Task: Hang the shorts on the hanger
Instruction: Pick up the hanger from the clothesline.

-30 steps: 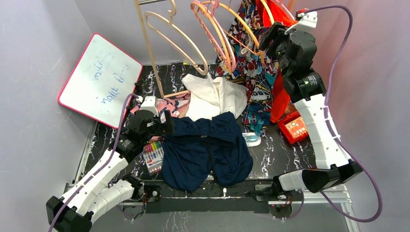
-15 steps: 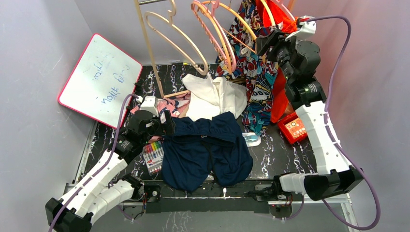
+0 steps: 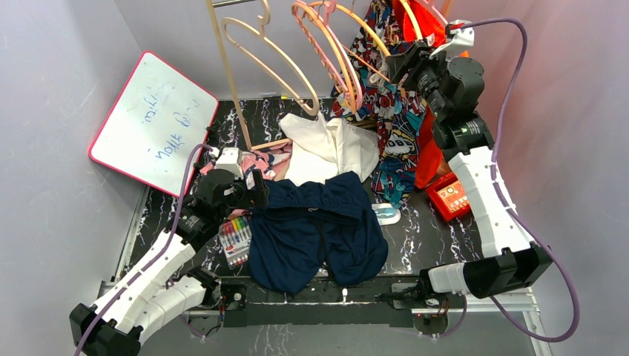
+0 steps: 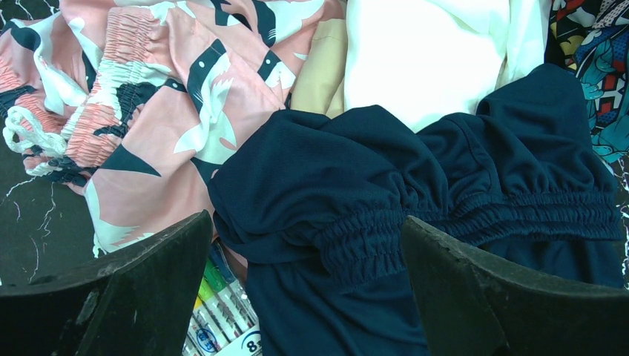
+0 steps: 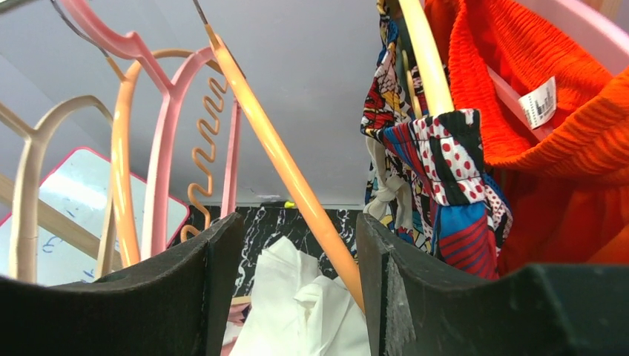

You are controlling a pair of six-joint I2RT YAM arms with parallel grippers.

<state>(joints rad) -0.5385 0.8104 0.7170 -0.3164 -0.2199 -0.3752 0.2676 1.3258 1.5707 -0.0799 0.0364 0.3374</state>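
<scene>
- Jaws of our left gripper point(image 4: 304, 222) stand spread wide, grasping nothing; the shorts point(image 4: 445, 163) lie bunched under the gap, waistband running across it.
- Our right gripper point(image 5: 300, 219) is released too; the hanger point(image 5: 274, 148) slants down through its gap, nearer one finger, and we cannot tell if they touch.
- Between the left jaws, a marker pack point(image 4: 222, 326) shows an "8".
- Beyond the right jaws, a tag point(image 5: 538, 100) on orange cloth point(image 5: 571, 170) is unreadable.

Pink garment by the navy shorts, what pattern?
Pink fabric garment: white and navy bird-like print; best in left wrist view.
</scene>
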